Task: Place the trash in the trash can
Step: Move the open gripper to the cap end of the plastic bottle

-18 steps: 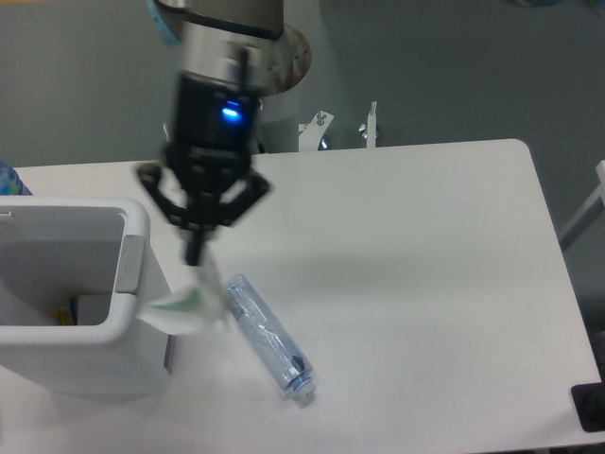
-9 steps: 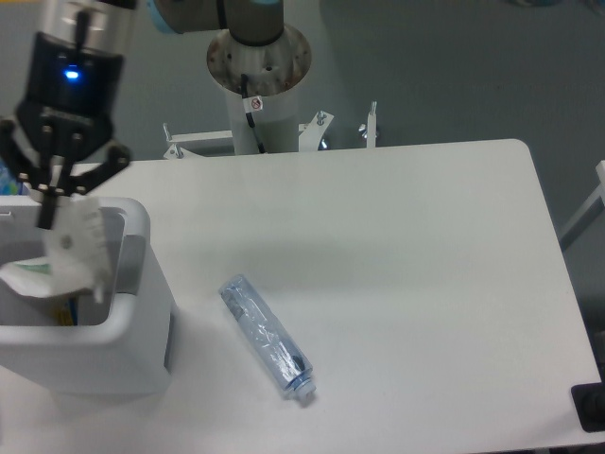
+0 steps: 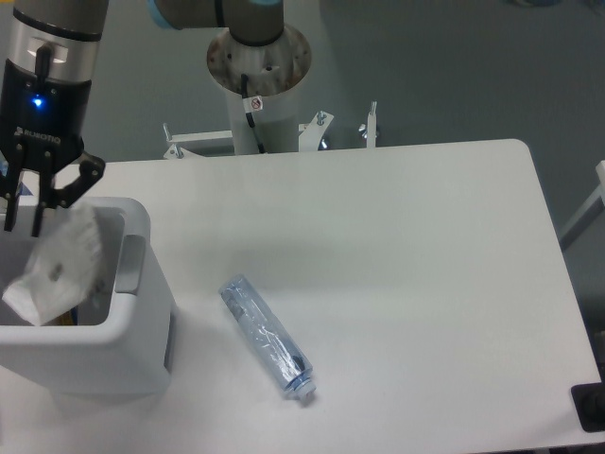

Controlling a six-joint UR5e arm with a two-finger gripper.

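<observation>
The crumpled paper [image 3: 61, 268] sits over the open mouth of the trash can [image 3: 132, 312], a white sheet with faint dark specks, its lower corner dipping inside the bin near the left edge of the view. Just above it hangs the pincer [image 3: 24, 227], its dark fingers [image 3: 38, 216] pointing down with a narrow gap between them; whether they touch the sheet's top edge I cannot tell. The bin stands on the left side of the white desk [image 3: 397, 246]. The crushed plastic bottle [image 3: 267, 337] lies on the desk to the right of the bin, apart from it, slanting with its cap end toward the near edge.
</observation>
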